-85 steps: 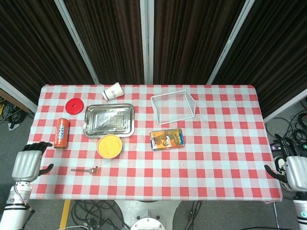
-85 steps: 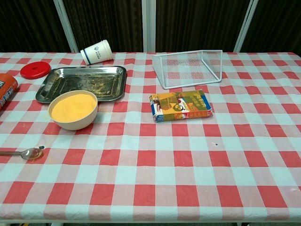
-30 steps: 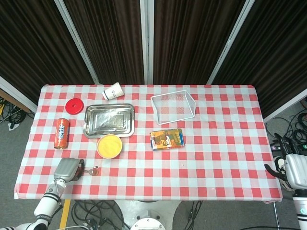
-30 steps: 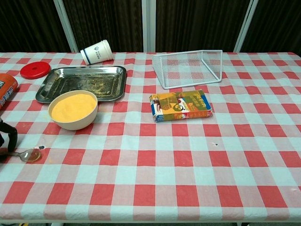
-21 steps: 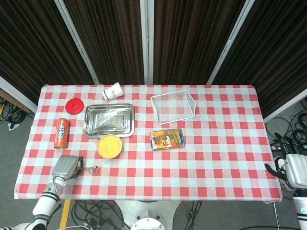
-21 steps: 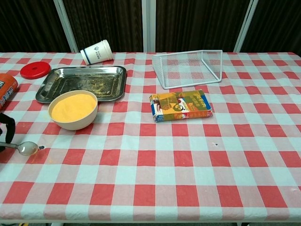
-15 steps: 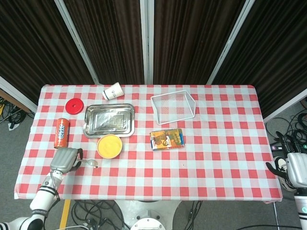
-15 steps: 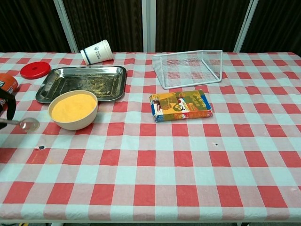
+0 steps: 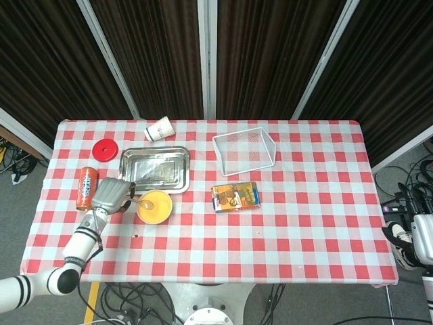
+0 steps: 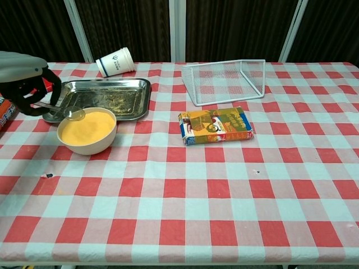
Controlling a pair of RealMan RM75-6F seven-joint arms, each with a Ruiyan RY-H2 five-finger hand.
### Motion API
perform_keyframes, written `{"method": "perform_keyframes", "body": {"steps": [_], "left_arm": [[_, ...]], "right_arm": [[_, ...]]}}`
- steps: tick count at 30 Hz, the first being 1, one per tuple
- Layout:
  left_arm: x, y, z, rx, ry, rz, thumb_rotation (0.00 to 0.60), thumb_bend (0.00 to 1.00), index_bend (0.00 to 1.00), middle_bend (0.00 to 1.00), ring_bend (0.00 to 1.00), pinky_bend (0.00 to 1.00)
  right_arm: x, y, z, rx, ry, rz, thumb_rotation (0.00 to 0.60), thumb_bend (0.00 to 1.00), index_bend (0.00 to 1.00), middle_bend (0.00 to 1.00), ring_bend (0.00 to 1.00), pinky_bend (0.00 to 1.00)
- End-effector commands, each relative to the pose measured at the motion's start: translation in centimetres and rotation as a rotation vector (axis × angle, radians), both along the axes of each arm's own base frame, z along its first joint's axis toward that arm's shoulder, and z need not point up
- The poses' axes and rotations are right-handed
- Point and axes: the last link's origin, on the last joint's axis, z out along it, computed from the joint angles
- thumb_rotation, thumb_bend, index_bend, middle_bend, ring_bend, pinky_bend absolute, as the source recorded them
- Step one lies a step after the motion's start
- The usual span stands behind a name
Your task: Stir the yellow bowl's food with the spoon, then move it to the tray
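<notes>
On my far left lies an orange can [image 9: 86,186]; my left hand [image 9: 110,196] grips the spoon [image 10: 66,111], its scoop over the yellow bowl [image 10: 87,131] of orange powder, just before the steel tray [image 10: 101,98]; wire basket [image 10: 225,80] mid-table; whether my right hand [image 9: 419,238] is clenched, I cannot tell.
</notes>
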Motion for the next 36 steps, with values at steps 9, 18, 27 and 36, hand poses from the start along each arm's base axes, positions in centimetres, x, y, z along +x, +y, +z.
{"method": "perform_keyframes", "body": {"steps": [9, 18, 27, 36], "left_arm": [[0.5, 0.4, -1.6, -0.021, 0.101, 0.009, 0.6, 0.39, 0.54, 0.89, 0.85, 0.89], [0.6, 0.5, -1.4, -0.018, 0.111, 0.003, 0.6, 0.39, 0.47, 0.89, 0.85, 0.89], [0.1, 0.3, -1.6, -0.018, 0.128, -0.005, 0.6, 0.38, 0.5, 0.89, 0.85, 0.89], [-0.5, 0.6, -2.0, -0.007, 0.117, 0.006, 0.6, 0.34, 0.55, 0.89, 0.85, 0.89]], "right_arm": [[-0.3, 0.1, -0.2, 0.003, -0.007, -0.007, 0.6, 0.12, 0.06, 0.24, 0.09, 0.23], [-0.4, 0.0, -0.1, -0.002, -0.01, -0.009, 0.6, 0.12, 0.06, 0.24, 0.09, 0.23], [-0.4, 0.0, -0.1, -0.005, -0.012, -0.006, 0.6, 0.12, 0.06, 0.24, 0.09, 0.23], [-0.5, 0.1, -0.2, 0.0, -0.014, -0.009, 0.6, 0.11, 0.06, 0.24, 0.09, 0.23]]}}
